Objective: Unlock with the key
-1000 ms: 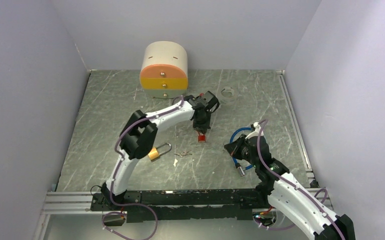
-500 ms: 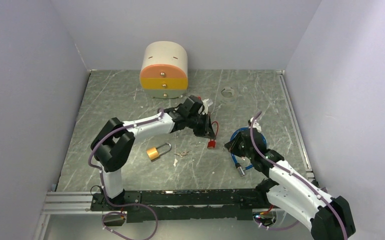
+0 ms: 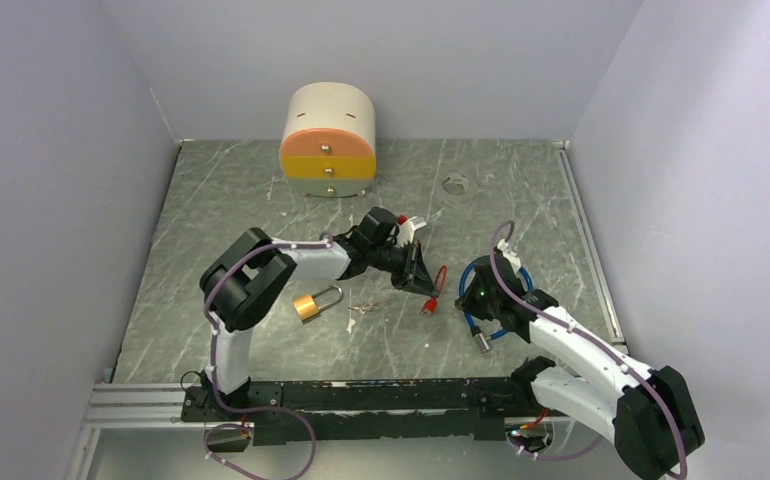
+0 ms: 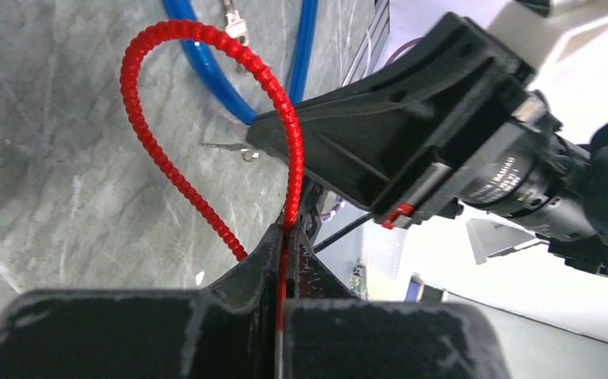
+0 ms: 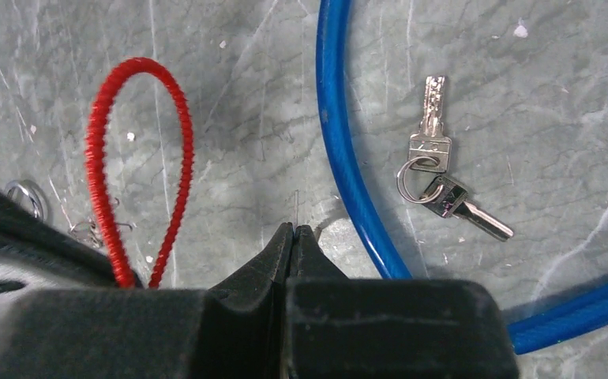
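A brass padlock lies with what look like small keys beside it; the left gripper pinches the red cable lock by its loop; the right gripper, closed on a small key, hovers near a key pair inside the blue cable.

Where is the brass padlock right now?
Top view: the brass padlock lies left of centre on the table, beside the left arm elbow, a small key bunch just to its right.
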You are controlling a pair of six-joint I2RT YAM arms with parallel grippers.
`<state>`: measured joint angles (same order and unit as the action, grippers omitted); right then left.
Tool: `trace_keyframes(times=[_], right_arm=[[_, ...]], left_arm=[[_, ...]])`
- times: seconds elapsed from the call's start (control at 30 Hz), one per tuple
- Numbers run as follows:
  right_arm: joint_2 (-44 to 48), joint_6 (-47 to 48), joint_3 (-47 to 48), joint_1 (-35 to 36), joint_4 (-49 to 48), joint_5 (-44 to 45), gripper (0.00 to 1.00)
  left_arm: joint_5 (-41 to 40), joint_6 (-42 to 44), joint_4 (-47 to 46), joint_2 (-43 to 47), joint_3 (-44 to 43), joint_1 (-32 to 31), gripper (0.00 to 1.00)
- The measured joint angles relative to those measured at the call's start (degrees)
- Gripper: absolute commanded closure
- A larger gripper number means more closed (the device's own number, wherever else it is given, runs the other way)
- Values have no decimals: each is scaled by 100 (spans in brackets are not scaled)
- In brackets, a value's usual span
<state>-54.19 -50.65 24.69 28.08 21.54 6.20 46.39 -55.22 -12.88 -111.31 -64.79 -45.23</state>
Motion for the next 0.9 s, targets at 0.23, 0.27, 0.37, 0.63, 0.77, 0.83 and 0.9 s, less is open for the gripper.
trace_keyframes(times=[0.23,0.27,0.37,0.63,0.77,0.83,0.9], right_arm=[[15,-42,127,-26,157,55,100],[9,-44,133,-26,162,50,100],[-39,-57,140,-31,157,-2,100],[-422,-48,140,-42,-61,-295,100],[-833,39,140,-42,-424,-621,100],[-1064,118,160,-42,-640,-785,100],[-1298,177,229,-42,-802,-883,100]], left_arm=[[402,-769,-1178,-575,350,142,97],[446,-942,-1432,-691,413,170,97],[509,-1333,-1908,-935,573,227,97],[490,-1488,-2177,-957,704,334,95],[481,-1515,-2446,-960,898,396,95],[485,-1598,-2658,-966,1025,431,95],[487,-1650,-2809,-973,1119,461,94]])
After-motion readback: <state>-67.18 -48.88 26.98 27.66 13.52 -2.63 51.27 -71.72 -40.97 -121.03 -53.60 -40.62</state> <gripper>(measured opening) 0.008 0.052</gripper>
